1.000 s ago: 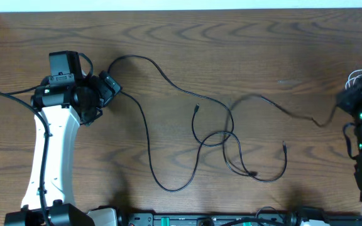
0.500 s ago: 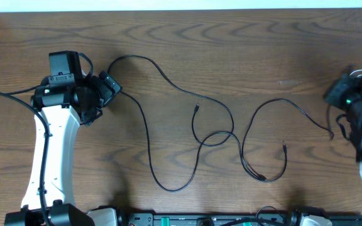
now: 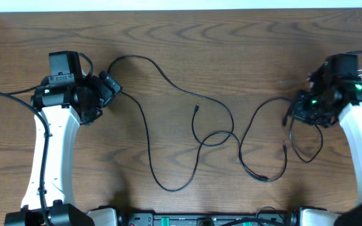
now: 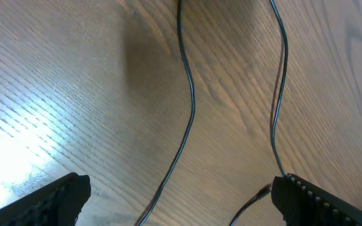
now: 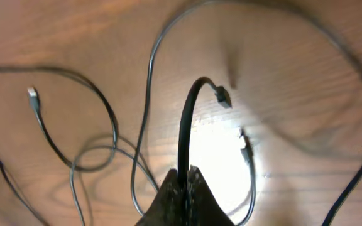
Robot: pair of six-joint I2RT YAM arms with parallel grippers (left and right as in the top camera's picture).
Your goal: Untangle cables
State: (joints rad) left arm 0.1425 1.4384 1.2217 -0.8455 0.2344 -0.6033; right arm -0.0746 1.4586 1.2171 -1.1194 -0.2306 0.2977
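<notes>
Right fingers (image 5: 171, 198) were pinched shut on a black cord (image 5: 183, 125) just short of its plug, and over the last second that arm had swung in from the right edge, so the stretched run went slack into a loop at right. Left fingers (image 4: 49, 201) sat wide, holding nothing, over two strands at far left. The cables (image 3: 222, 135) lay mid-scene on the counter (image 3: 231, 37); central crossing looked unresolved.

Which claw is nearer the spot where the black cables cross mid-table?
Right. The right claw is somewhat right of the crossing; the left claw is far left.
</notes>
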